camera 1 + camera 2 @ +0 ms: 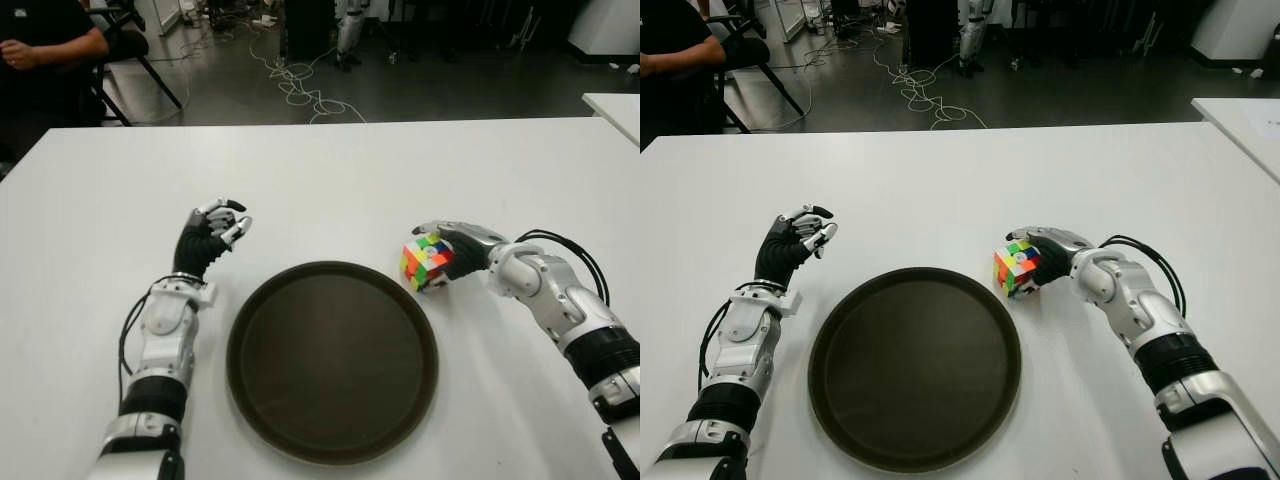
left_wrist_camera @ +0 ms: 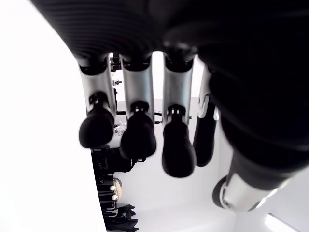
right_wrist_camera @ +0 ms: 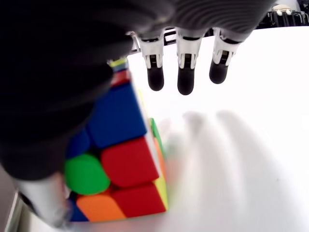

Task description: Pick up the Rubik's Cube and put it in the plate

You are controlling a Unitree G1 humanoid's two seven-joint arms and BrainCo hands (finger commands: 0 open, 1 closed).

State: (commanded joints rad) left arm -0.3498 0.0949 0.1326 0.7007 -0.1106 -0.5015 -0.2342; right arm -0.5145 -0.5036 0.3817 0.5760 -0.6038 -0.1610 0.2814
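A Rubik's Cube (image 1: 425, 260) sits tilted on one edge just off the right rim of the round dark plate (image 1: 330, 370). My right hand (image 1: 442, 247) is at its right side, with the cube (image 3: 120, 159) pressed between thumb and palm side while three fingers (image 3: 186, 79) stretch straight past it. Whether the cube touches the white table (image 1: 330, 180) I cannot tell. The plate holds nothing. My left hand (image 1: 225, 222) shows to the left of the plate with its fingers (image 2: 137, 137) loosely bent around nothing.
A person (image 1: 50, 40) sits beyond the table's far left corner. Cables (image 1: 300, 85) lie on the floor behind the table. A second white table (image 1: 615, 105) starts at the right edge.
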